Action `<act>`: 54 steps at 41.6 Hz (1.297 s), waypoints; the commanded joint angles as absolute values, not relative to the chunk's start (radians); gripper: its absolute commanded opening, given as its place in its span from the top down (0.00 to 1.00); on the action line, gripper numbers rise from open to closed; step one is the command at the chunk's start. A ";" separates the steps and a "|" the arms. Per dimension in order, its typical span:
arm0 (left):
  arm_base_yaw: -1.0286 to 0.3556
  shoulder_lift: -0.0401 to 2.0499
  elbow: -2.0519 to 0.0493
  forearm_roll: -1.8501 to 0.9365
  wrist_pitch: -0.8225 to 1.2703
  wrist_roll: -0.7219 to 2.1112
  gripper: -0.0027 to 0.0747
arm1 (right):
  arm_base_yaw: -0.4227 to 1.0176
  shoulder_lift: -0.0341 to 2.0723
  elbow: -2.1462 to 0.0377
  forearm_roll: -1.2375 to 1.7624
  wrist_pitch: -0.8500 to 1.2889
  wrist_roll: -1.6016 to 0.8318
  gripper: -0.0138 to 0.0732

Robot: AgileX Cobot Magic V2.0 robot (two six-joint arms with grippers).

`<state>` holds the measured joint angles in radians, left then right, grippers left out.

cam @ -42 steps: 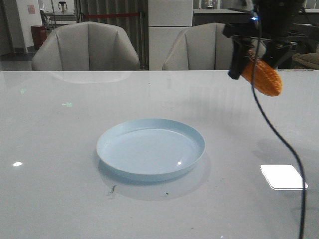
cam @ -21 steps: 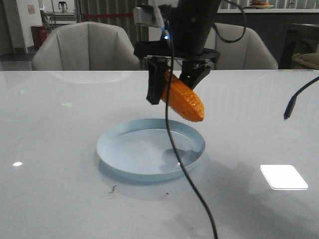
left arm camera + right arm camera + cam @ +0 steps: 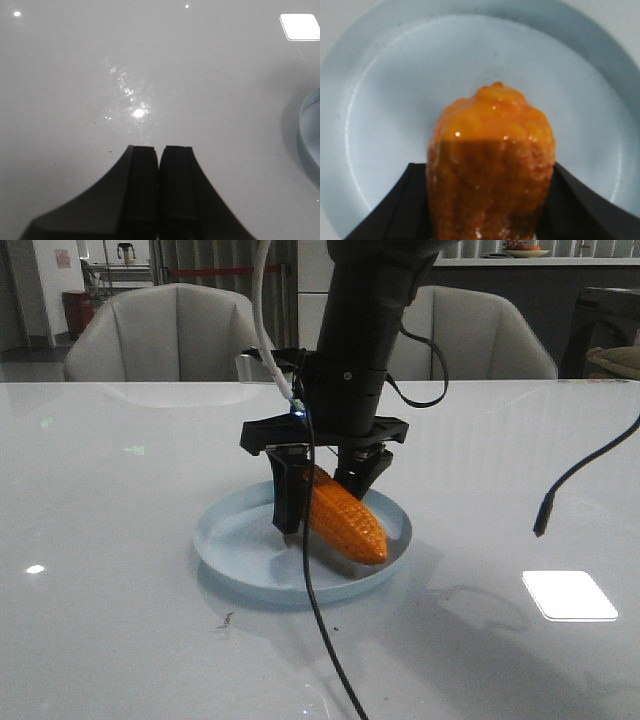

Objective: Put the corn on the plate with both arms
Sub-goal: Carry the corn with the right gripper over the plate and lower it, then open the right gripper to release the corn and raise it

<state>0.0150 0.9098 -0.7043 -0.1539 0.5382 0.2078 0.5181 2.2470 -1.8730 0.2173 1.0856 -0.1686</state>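
From my remote station I saw the right gripper low over the plate, its two black fingers pinching the corn between them. The cob hung tilted, its upper end caught between the fingers and its lower end slanting down toward the near right part of the plate. I could not tell from the front view whether that lower end touched the plate's floor or hung just above it. The plate sat near the middle of the white table, and a black cable trailed down from the arm across its near rim.

In the right wrist view the corn filled the space between the dark fingers, with the pale blue plate spread out behind it on every side.

The left gripper did not show in the front view. Its wrist camera showed its two fingers pressed together with nothing between them, over bare table, and only a sliver of the plate's rim at the picture's edge. A second loose cable hung at the right of the scene.
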 commanded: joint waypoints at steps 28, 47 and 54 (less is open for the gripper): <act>0.015 0.897 -0.734 -0.171 0.472 0.207 0.85 | 0.514 2.130 -1.986 0.250 1.218 -0.169 0.12; 0.015 0.897 -0.734 -0.171 0.472 0.207 0.85 | 0.411 1.734 -1.948 0.204 1.164 -0.140 0.12; 0.015 0.897 -0.734 -0.171 0.472 0.207 0.85 | 0.268 1.530 -1.752 0.164 1.110 -0.140 0.12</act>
<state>0.0150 0.9098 -0.7043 -0.1558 0.5382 0.2078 0.3333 1.6675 -1.8209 0.1892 1.1733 -0.1412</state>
